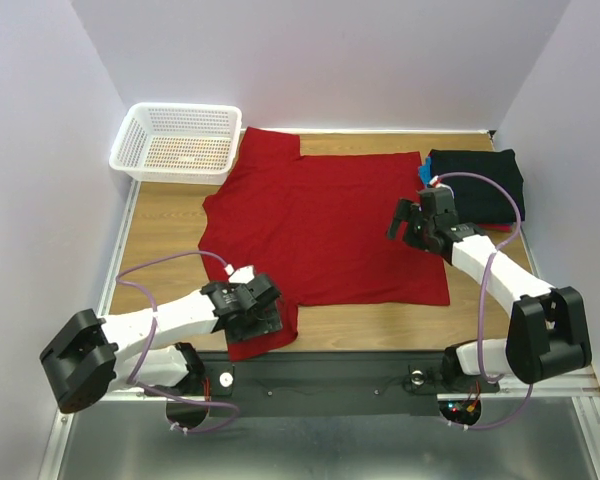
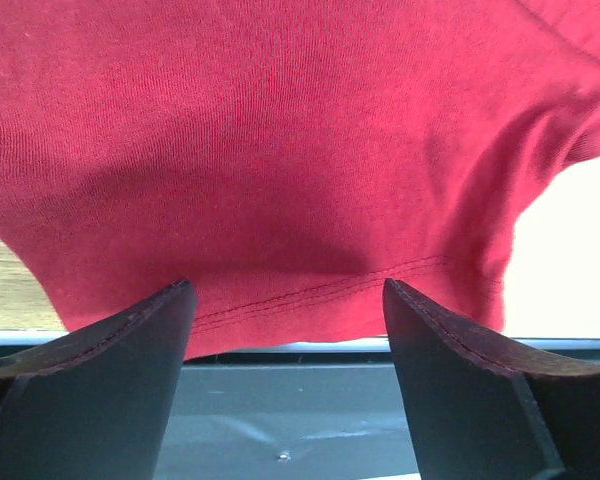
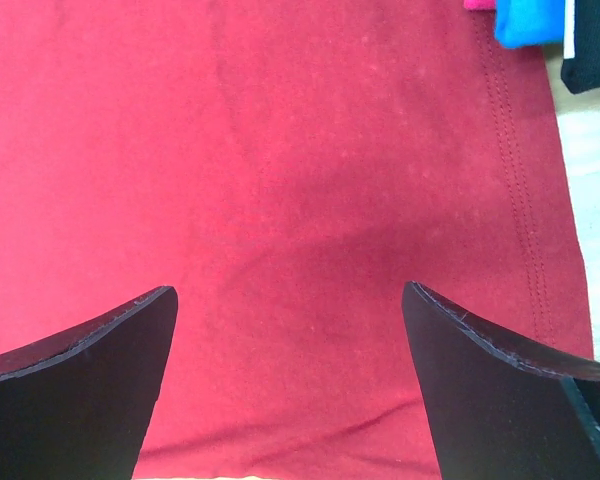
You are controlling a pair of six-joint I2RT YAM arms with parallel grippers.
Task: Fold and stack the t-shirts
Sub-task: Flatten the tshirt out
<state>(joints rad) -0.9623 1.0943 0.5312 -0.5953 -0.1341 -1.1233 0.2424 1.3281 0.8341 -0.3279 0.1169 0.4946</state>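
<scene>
A bright red t-shirt [image 1: 320, 220] lies spread flat across the middle of the table. Its near sleeve reaches the front edge. My left gripper [image 1: 263, 310] hovers over that sleeve, open and empty; the left wrist view shows the sleeve hem [image 2: 310, 290] between the spread fingers. My right gripper [image 1: 410, 222] is open and empty above the shirt's right part; the right wrist view shows red cloth [image 3: 280, 200] below it. A folded stack with a black shirt [image 1: 477, 180] on top sits at the right rear, with blue [image 1: 424, 175] and pink-red edges showing.
A white lattice basket [image 1: 177, 142] stands at the back left corner. The metal front rail [image 2: 280, 400] lies just beyond the sleeve. White walls enclose the table on three sides.
</scene>
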